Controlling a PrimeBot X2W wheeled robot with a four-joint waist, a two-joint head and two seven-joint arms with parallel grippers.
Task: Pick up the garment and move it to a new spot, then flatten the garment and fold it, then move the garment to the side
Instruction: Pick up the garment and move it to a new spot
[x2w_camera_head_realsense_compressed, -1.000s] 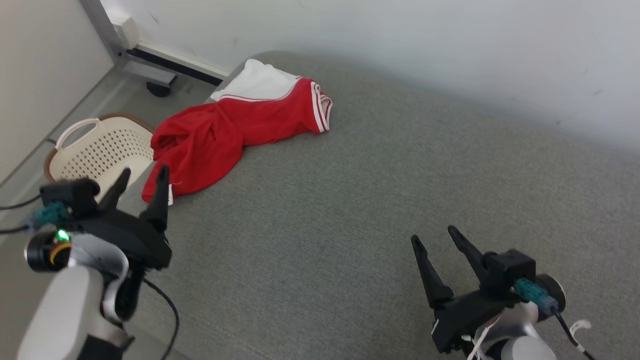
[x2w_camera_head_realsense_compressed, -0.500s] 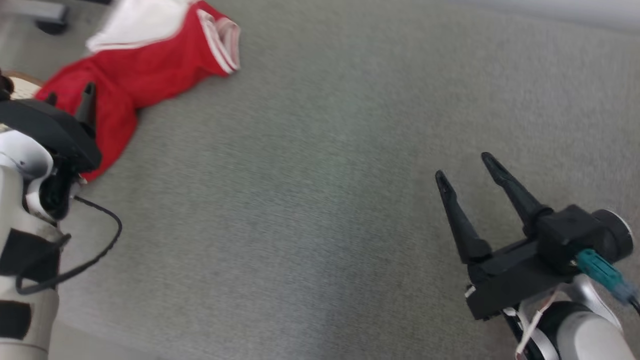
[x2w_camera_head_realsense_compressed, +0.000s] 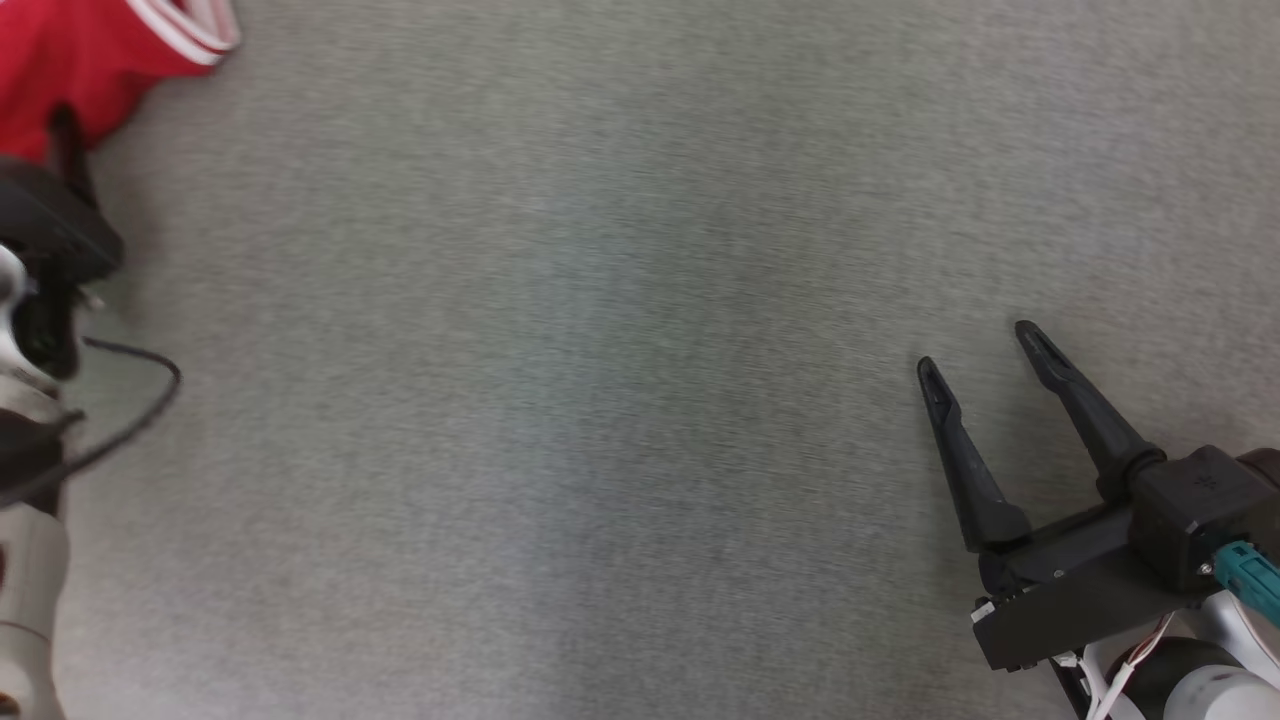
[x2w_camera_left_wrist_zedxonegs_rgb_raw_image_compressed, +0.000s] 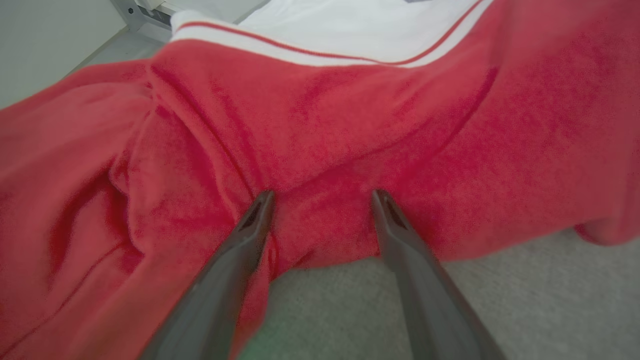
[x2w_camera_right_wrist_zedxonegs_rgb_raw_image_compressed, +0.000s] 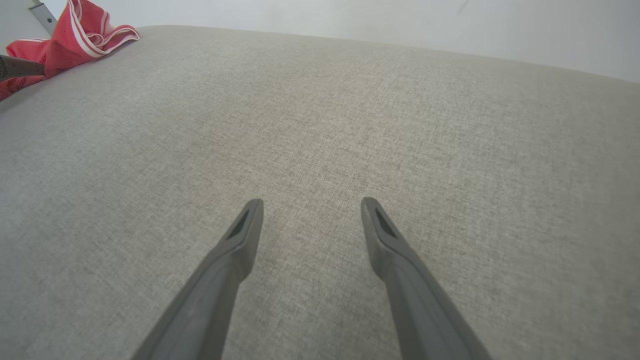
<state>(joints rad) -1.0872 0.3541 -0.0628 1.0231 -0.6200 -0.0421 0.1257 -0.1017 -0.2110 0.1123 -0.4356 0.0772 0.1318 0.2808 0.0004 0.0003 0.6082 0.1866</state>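
Note:
The garment (x2w_camera_left_wrist_zedxonegs_rgb_raw_image_compressed: 350, 130) is red with a white panel and white stripes, and lies crumpled on the grey surface. In the head view only its striped end (x2w_camera_head_realsense_compressed: 70, 50) shows, at the top left corner. My left gripper (x2w_camera_left_wrist_zedxonegs_rgb_raw_image_compressed: 322, 195) is open, its fingertips at the garment's near edge with a raised red fold between them; I cannot tell if they touch the cloth. One of its fingers (x2w_camera_head_realsense_compressed: 66, 140) rises at the head view's left edge. My right gripper (x2w_camera_head_realsense_compressed: 978, 350) is open and empty over bare surface at the lower right (x2w_camera_right_wrist_zedxonegs_rgb_raw_image_compressed: 311, 202), far from the garment (x2w_camera_right_wrist_zedxonegs_rgb_raw_image_compressed: 75, 35).
The grey fabric surface (x2w_camera_head_realsense_compressed: 600, 350) stretches wide between the two grippers. A pale wall (x2w_camera_right_wrist_zedxonegs_rgb_raw_image_compressed: 350, 15) runs behind its far edge. A metal frame foot (x2w_camera_left_wrist_zedxonegs_rgb_raw_image_compressed: 145, 12) stands on the floor beyond the garment. A black cable (x2w_camera_head_realsense_compressed: 140, 420) loops off my left arm.
The head camera has swung down, so the garment now sits in the picture's top left corner. My left gripper has reached forward to the garment. Both grippers stay open.

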